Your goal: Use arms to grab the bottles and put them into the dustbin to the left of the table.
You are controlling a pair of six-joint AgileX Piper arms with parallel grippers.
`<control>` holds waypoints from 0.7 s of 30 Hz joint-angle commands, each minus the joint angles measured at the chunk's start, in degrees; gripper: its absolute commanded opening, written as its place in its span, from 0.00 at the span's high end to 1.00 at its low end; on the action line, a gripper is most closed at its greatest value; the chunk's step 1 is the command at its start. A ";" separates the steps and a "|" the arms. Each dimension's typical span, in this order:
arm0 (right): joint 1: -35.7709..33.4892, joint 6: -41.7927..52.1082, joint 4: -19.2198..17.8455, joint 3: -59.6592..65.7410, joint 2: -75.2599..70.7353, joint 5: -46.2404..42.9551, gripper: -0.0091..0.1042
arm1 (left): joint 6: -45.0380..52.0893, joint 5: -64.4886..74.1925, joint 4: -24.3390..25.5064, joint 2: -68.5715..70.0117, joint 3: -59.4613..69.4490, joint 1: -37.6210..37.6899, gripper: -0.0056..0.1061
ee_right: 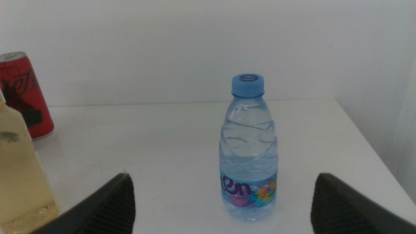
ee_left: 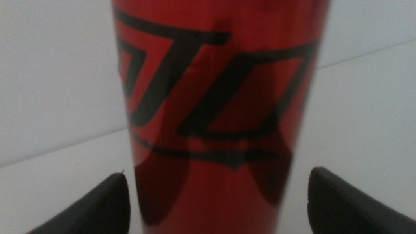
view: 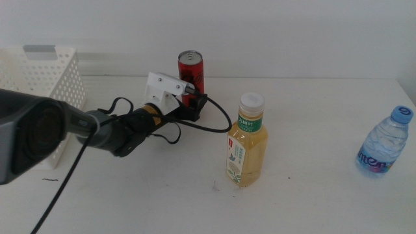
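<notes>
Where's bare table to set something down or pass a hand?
Free: the table between the tea bottle and the water bottle, plus the front strip before both. Crowded: the back, just left of centre, where the left gripper stands open around the red can, beside the dustbin. Right gripper, open, faces the water bottle.

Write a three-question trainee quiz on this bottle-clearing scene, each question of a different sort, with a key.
1. True or false: the left tool has its jaws open on either side of the red can.
2. Multiple choice: the drink nearest the right tool is A) the red can, B) the yellow tea bottle, C) the water bottle.
3. Fill in: the dustbin is coloured ____.

Key: 1 true; 2 C; 3 white.
</notes>
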State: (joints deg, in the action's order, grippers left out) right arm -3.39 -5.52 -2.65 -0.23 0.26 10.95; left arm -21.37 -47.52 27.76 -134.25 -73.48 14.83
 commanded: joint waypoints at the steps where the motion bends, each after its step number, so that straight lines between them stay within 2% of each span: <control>1: 0.52 0.10 -0.13 0.23 -0.26 -0.66 0.11 | -0.92 1.57 -0.80 -1.24 -2.82 0.62 0.11; 9: 0.52 0.10 -0.13 0.23 -0.26 -0.66 0.11 | -1.61 2.38 -0.47 -4.31 -8.33 0.96 0.12; 11: 0.52 0.10 -0.13 0.23 -0.26 -0.66 0.11 | -1.48 3.75 -0.47 -4.31 -8.45 1.00 0.16; 13: 0.52 0.10 -0.13 0.23 -0.26 -0.66 0.11 | -1.50 4.07 -0.20 -4.31 -8.45 1.00 0.25; 16: 0.52 0.10 -0.13 0.23 -0.26 -0.66 0.11 | -3.54 4.24 2.21 -3.87 -8.45 0.88 0.48; 18: 0.52 0.10 -0.13 0.23 -0.26 -0.66 0.11 | -6.43 4.24 8.54 -1.85 -7.30 0.43 0.67; 21: 0.52 0.10 -0.13 0.23 -0.26 -0.66 0.11 | -6.98 6.79 11.31 4.13 -2.50 0.32 0.83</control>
State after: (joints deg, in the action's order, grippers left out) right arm -3.39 -5.52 -2.65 -0.23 0.26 10.95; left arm -27.17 -39.85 37.23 -133.71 -77.60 15.27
